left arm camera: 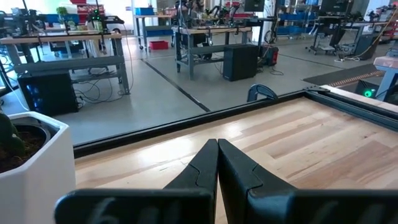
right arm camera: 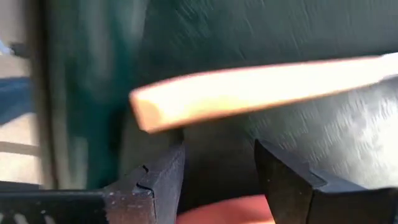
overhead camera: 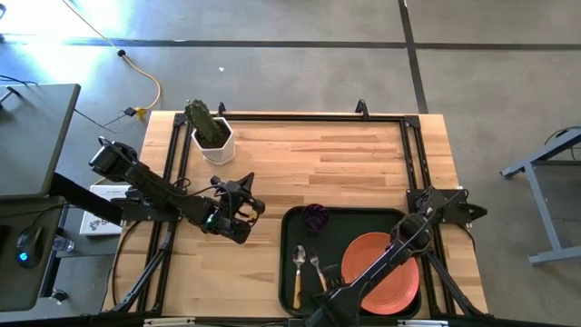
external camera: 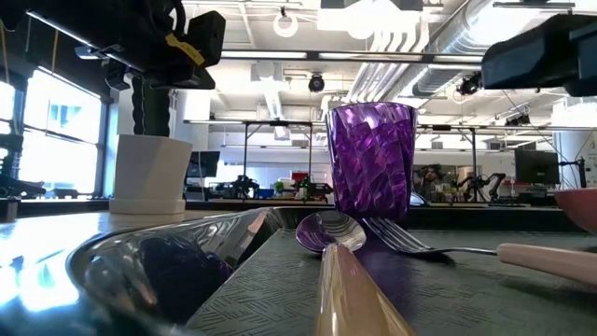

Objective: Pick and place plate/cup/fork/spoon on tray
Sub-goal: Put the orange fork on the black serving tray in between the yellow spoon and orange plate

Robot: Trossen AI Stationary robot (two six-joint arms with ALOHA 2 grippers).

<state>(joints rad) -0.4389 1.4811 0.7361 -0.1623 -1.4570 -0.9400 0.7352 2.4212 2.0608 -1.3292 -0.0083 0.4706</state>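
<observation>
— So what is on the table? Count it for me.

— One tray (overhead camera: pixel 386 218), dark green, at the near right of the table (overhead camera: pixel 345 163). On it: one plate (overhead camera: pixel 381 271), one cup (overhead camera: pixel 315 216), one spoon (overhead camera: pixel 298 272) and one fork (overhead camera: pixel 317 268). Four pieces, all inside the rim.

— How do they lie?

— The plate fills the tray's right half. The cup stands upright in the far left corner. The spoon and fork lie side by side along the left part, bowl and tines towards the cup (from table height the cup (external camera: pixel 370 159) rises just behind the spoon bowl (external camera: pixel 328 231) and the fork tines (external camera: pixel 401 240)).

— And the arms?

— Two. The right arm reaches in over the plate, and its gripper (overhead camera: pixel 329 298) sits low at the tray's near edge, beside the fork's handle. Its fingers (right arm camera: pixel 155 177) stand spread apart with the handle (right arm camera: pixel 249 87) crossing just ahead of them; nothing is clasped between them. A sliver of plate (right arm camera: pixel 230 211) shows below.

— The left one?

— The left gripper (overhead camera: pixel 238 207) hangs over bare wood, to the left of the tray and apart from it. Its two fingers (left arm camera: pixel 205 168) are pressed together, holding nothing.

— Anything else about?

— One white pot (overhead camera: pixel 214 143) with a green plant, at the far left of the table, beyond the left gripper. It is well away from the tray.

— Does anything block the view?

— The right arm lies across the plate, hiding a strip of it.
</observation>
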